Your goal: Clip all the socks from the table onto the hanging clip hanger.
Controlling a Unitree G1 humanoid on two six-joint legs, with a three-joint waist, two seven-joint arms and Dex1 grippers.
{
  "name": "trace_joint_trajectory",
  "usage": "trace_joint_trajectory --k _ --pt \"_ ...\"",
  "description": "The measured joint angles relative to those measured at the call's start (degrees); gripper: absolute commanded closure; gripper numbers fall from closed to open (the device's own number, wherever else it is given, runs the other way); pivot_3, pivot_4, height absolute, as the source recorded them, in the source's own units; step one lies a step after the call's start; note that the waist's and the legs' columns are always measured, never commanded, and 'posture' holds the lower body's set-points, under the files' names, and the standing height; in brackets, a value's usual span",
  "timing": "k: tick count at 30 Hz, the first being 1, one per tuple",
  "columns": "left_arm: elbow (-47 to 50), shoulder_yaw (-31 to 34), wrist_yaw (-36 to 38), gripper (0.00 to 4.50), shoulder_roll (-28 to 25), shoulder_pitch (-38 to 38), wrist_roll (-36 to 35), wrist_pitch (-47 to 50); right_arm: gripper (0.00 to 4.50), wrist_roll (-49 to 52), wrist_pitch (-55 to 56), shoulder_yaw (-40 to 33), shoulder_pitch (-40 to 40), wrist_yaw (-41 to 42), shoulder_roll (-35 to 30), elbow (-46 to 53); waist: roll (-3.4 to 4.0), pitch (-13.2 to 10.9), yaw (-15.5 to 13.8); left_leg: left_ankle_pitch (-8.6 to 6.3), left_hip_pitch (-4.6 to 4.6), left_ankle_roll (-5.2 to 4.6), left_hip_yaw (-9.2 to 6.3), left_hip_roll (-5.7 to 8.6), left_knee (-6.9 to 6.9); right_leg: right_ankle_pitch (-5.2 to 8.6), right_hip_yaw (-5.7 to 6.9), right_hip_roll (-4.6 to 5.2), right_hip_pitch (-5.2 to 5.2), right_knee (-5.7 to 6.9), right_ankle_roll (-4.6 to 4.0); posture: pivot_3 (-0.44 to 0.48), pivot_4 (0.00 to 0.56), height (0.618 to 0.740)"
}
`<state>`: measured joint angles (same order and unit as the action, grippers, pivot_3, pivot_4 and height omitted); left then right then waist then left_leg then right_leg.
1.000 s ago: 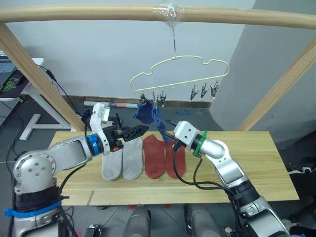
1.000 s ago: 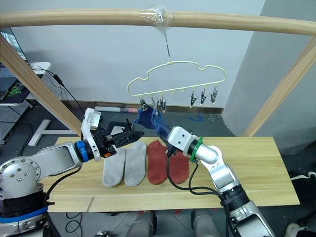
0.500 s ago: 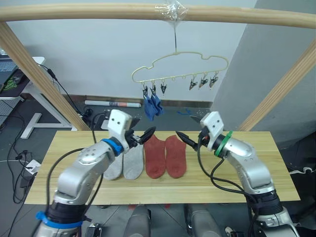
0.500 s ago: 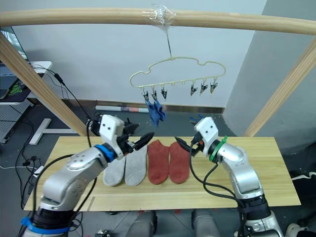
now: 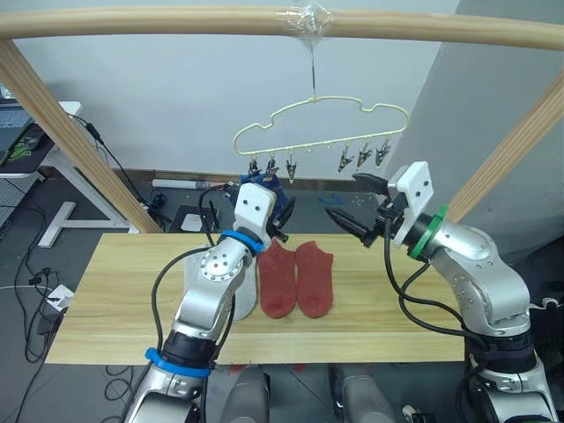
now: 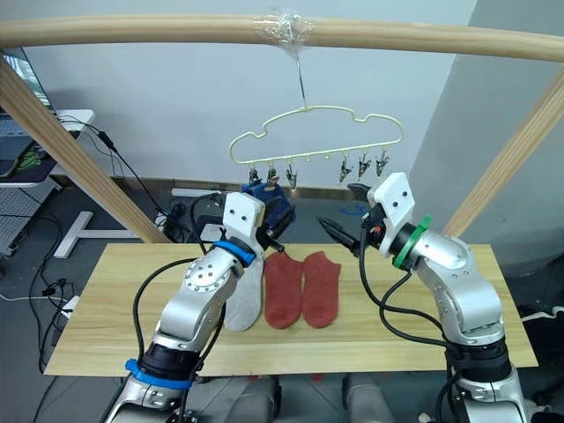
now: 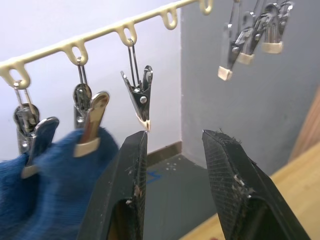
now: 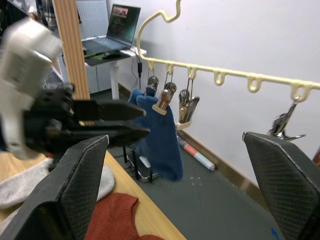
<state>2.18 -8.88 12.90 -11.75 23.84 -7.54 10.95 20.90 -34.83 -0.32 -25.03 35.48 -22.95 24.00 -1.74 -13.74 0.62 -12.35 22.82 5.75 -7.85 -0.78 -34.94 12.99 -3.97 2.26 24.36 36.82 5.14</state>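
The cream clip hanger (image 5: 319, 119) hangs from the wooden beam. Two blue socks (image 5: 275, 196) dangle from its leftmost clips. My left gripper (image 7: 175, 137) is raised just under the third clip (image 7: 140, 97), right beside the blue socks (image 7: 50, 190), open with nothing between its fingers. To the right of the socks, my right gripper (image 5: 345, 198) hovers below the hanger, wide open and empty. Two rust red socks (image 5: 296, 278) lie flat side by side on the table (image 5: 115, 282). The light grey socks (image 6: 247, 295) lie left of them, partly hidden behind my left arm.
Three free clips (image 5: 361, 159) hang at the hanger's right end. A wooden beam (image 5: 176, 22) spans overhead, with slanted posts at left (image 5: 62, 115) and right (image 5: 511, 150). A desk with a laptop (image 8: 120, 25) stands in the background.
My left arm has swung over to the hanger's clips and its fingers have narrowed. My right gripper let go of the blue socks, opened wide and drew back to the right.
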Motion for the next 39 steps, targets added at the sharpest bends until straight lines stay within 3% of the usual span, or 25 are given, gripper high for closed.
trace_joint_trajectory --k 5,16,39 --pt "-9.36 1.16 -2.7 2.74 3.54 5.79 3.04 -5.06 0.0 3.43 -2.1 -0.83 -4.21 -0.01 -0.88 1.19 0.01 0.02 0.45 0.01 -0.01 -0.01 -0.02 0.0 -0.03 -0.03 0.02 0.0 -0.02 0.0 0.05 -0.004 0.182 0.74" --pt "-23.32 4.12 -5.73 2.74 8.39 12.51 5.0 -12.08 0.0 5.06 -3.16 -0.71 -3.1 -0.65 -2.17 1.33 0.04 0.03 1.16 0.01 0.01 -0.01 0.0 0.03 -0.03 -0.05 0.0 0.0 -0.03 0.0 0.07 -0.02 0.185 0.74" --pt "-29.53 5.33 -8.77 2.74 8.1 17.49 10.42 -15.33 0.0 5.68 -3.62 -0.75 -5.06 -2.01 -3.48 1.35 0.04 0.03 1.41 0.01 -0.02 -0.02 -0.02 0.02 -0.04 -0.05 0.0 -0.01 -0.02 0.04 0.08 -0.038 0.196 0.74"
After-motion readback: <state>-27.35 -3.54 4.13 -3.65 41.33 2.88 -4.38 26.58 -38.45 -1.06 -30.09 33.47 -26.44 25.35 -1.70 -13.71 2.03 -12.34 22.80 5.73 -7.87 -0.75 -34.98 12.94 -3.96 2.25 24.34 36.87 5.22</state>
